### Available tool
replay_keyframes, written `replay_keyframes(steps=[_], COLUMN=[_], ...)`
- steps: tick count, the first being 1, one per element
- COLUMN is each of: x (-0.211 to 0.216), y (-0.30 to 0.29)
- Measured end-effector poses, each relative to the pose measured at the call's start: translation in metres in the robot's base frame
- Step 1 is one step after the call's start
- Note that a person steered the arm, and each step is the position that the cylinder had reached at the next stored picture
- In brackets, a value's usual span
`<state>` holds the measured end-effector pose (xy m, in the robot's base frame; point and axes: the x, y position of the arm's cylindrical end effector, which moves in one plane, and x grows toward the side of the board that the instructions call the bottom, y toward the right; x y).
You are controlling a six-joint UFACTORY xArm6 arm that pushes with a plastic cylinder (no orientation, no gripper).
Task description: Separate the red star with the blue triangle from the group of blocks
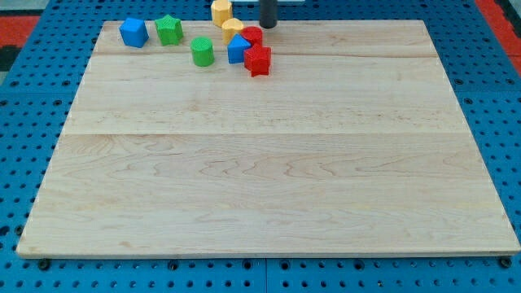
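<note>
your rod's tip [268, 25] rests at the wooden board's [269, 179] top edge, behind the red star [257, 60] and blue triangle [238, 50]. no gripper is fitted, so it holds nothing.

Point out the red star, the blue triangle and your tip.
red star [257, 59], camera view, its top face.
blue triangle [238, 50], camera view, its visible left part.
my tip [267, 25], camera view, the rod's lower end.
</note>
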<state>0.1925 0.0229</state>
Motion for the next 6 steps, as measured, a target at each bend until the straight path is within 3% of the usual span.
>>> replay_keyframes(steps=[1,2,3,4,5,6], x=[0.001,0.014,0.095,0.122,0.144,0.214], y=[-0.018,-0.081,-0.073,-0.023,0.069,0.106])
